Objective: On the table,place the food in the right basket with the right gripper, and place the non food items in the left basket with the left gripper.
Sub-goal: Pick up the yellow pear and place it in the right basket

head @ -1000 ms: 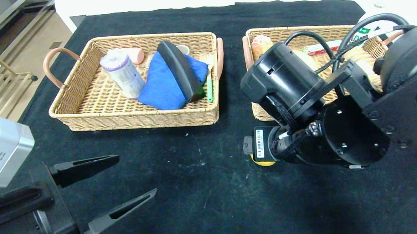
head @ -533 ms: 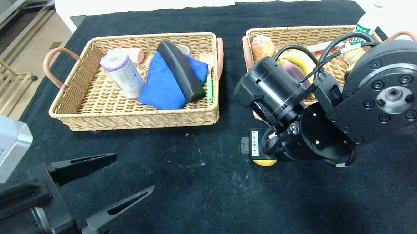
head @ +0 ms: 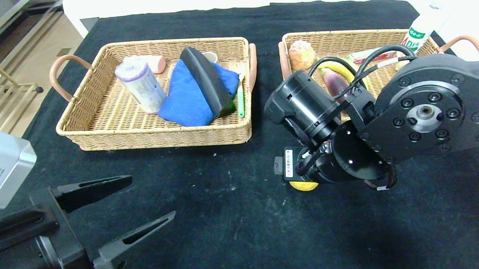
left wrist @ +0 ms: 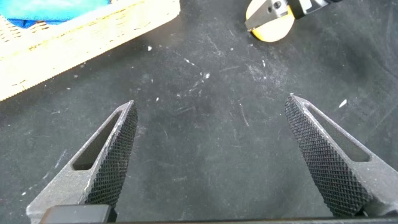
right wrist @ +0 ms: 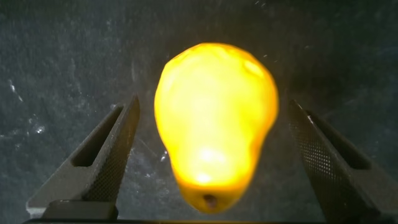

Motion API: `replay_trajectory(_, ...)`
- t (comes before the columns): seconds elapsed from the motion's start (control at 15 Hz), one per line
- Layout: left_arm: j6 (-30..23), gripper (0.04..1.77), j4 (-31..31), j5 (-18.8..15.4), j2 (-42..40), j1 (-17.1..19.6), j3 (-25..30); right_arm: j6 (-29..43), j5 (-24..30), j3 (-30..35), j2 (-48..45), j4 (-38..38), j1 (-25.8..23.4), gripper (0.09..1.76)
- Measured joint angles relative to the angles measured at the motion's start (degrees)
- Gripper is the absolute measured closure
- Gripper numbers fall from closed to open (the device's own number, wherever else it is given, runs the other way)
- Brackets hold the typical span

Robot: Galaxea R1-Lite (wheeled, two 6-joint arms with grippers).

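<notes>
You have the right gripper point(right wrist: 211, 162) poised with its jaws spread wide on either side of the yellow pear point(right wrist: 214, 121) lying on the black table point(head: 235, 216) in front of the right basket point(head: 341, 37), gripping nothing yet, while the left gripper point(head: 141, 209), wide open and empty, waits near you.

Bright overhead light blows out the far background and glares on the yellow fruit point(right wrist: 214, 124), slightly soft.
</notes>
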Motion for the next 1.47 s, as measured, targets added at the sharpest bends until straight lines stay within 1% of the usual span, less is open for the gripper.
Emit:
replay_trajectory(0.13, -0.02, 0.09, -0.09, 0.0, -0.06, 0.0, 0.06, 0.35, 0.04, -0.2, 0.4, 0.02, 0.04, 0.14)
replay_trajectory(0.2, -0.02, 0.09, -0.1, 0.02, -0.09, 0.0, 0.09, 0.69, 0.02, -0.22, 0.55, 0.02, 0.04, 0.19)
replay_trajectory(0.27, -0.06, 0.09, -0.12, 0.06, -0.09, 0.0, 0.11, 0.8, 0.04, -0.29, 0.68, 0.0, 0.04, 0.39)
replay_trajectory(0.33, -0.09, 0.09, -0.12, 0.09, -0.09, 0.0, 0.16, 0.83, 0.04, -0.29, 0.79, 0.07, 0.04, 0.54)
replay_trajectory(0.4, -0.06, 0.09, -0.12, 0.06, -0.09, 0.07, 0.17, 0.85, 0.06, -0.29, 0.88, 0.05, 0.04, 0.64)
replay_trajectory(0.47, -0.09, 0.09, -0.12, 0.04, -0.09, 0.13, 0.2, 0.85, 0.06, -0.27, 0.99, 0.05, 0.04, 0.68)
replay_trajectory(1.2, -0.13, 0.09, -0.04, 0.13, 0.28, 0.35, 0.46, 0.8, 1.07, 0.04, 1.17, 0.16, 0.0, 0.71)
replay_trajectory(1.47, -0.16, 0.09, 0.13, 0.11, 0.35, 0.35, 0.55, -0.77, 0.94, -0.18, -0.8, 0.82, 0.5, 0.72)
